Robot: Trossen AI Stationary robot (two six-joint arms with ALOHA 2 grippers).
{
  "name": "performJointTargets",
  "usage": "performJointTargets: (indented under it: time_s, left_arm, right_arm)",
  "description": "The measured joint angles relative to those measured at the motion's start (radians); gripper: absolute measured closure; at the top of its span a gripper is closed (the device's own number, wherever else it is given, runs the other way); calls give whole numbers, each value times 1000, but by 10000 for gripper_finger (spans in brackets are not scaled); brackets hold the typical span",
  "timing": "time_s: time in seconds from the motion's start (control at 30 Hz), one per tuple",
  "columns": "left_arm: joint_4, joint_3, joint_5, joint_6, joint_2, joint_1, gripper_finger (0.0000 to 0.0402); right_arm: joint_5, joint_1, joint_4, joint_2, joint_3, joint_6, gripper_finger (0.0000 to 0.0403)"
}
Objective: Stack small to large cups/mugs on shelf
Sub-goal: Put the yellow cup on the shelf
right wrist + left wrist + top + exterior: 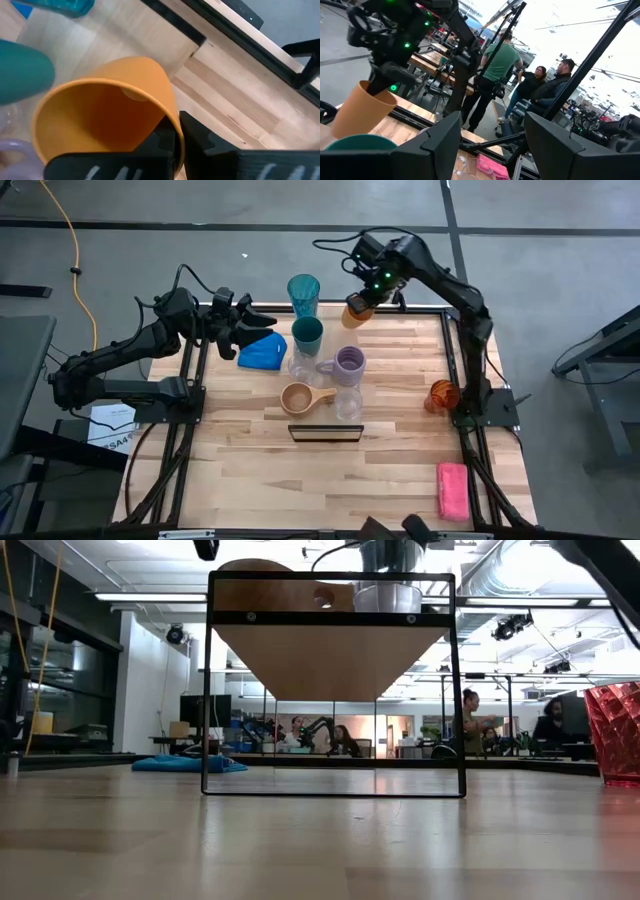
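Observation:
My right gripper [362,300] is shut on an orange cup [356,311] above the table's far edge, right of the tall teal tumbler [303,292]. The dark green cup [307,334], lavender mug [349,365], tan mug [299,397] and two clear glasses [300,366] stand on their bases mid-table. The red cup [441,395] stands at the right edge. The shelf [325,433] stands under the mid-table group on its black frame [330,792]. My left gripper [262,325] waits open and level at the far left, above the blue cloth [262,352]. My right gripper holds the orange cup by its rim [173,131], with one finger [159,142] inside the cup and the other [205,142] outside against the wall. The fingers come steeply from above. The cup [362,107] hangs tilted below them, clear of the table.
A pink sponge [452,489] lies near the front right corner. Black frame rails [460,370] run along the table's sides and far edge. Bare wood lies in front of the shelf. People stand in the room beyond the table.

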Motion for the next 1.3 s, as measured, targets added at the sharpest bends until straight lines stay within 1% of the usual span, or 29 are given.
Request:
performJointTargets:
  time_s: [0.1,0.37,1.3]
  left_arm:
    - [0,0,0,0,0,0,195]
    - [0,0,0,1,0,0,195]
    - [0,0,0,1,0,0,195]
  right_arm:
    - [1,0,0,29,25,0,403]
    - [-11,0,1,58,25,16,403]
    - [-13,0,86,60,24,30,402]
